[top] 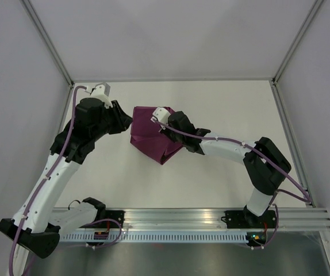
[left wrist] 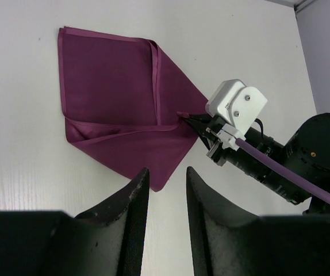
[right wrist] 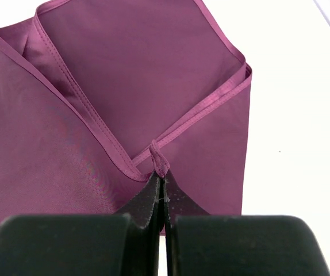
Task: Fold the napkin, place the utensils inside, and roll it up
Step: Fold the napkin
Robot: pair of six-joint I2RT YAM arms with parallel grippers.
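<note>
1. We see the white table [top: 222,109] beneath everything.
2. The napkin [top: 146,137] lies partly folded toward the table's far side.
3. Our right gripper [right wrist: 161,183] is pinched tight on the napkin's turned-in hem corner.
4. Our left gripper [left wrist: 166,175] hovers beside the napkin, jaws apart, holding nothing.

white table [top: 211,184], pale walls [top: 171,34]

plain magenta-purple napkin [left wrist: 113,92], white table [top: 222,109], purple cable [left wrist: 280,164], pale grey walls [top: 153,34]
</note>
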